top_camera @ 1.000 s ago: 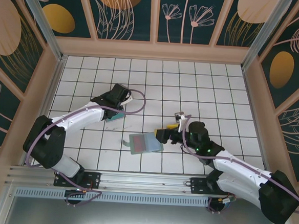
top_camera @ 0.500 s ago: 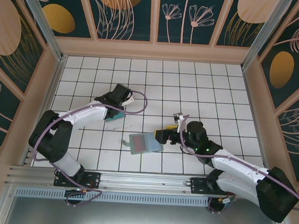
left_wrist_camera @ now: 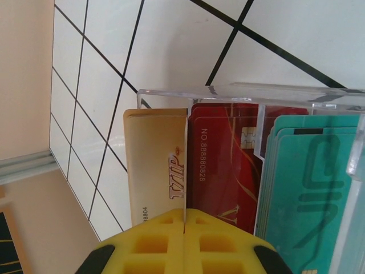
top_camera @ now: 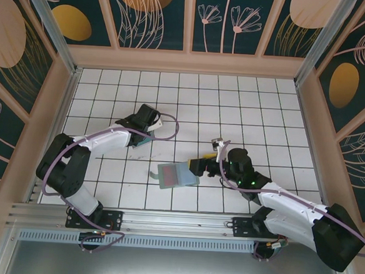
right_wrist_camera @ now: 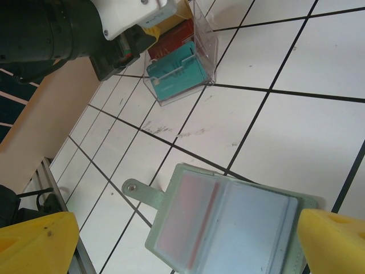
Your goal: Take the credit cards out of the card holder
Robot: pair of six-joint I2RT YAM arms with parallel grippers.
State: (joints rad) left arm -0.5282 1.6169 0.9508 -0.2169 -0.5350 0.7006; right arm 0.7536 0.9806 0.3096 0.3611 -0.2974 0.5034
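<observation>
The grey-green card holder (top_camera: 177,174) lies open and flat on the white tiles, with its snap tab (right_wrist_camera: 140,191) pointing left. A pinkish credit card (right_wrist_camera: 188,222) shows through the clear pocket of its left leaf. The right leaf (right_wrist_camera: 256,228) looks pale. My right gripper (top_camera: 198,166) hovers at the holder's right edge. It (right_wrist_camera: 185,240) is open wide, a yellow fingertip (right_wrist_camera: 37,237) on each side, and holds nothing. My left gripper (top_camera: 139,134) sits over a clear tray. Its yellow fingers (left_wrist_camera: 154,240) are pressed shut (left_wrist_camera: 185,214) with a thin card between them.
The clear acrylic tray (left_wrist_camera: 251,91) holds stacks of tan (left_wrist_camera: 154,160), red (left_wrist_camera: 222,160) and teal cards (left_wrist_camera: 308,188), split by thin dividers. It stands up and left of the holder (top_camera: 145,144). Wooden walls ring the tiled floor, and a metal rail runs along the near edge.
The left arm's elbow has swung inward while its gripper stays over the tray. The right gripper has stayed at the holder's right edge.
</observation>
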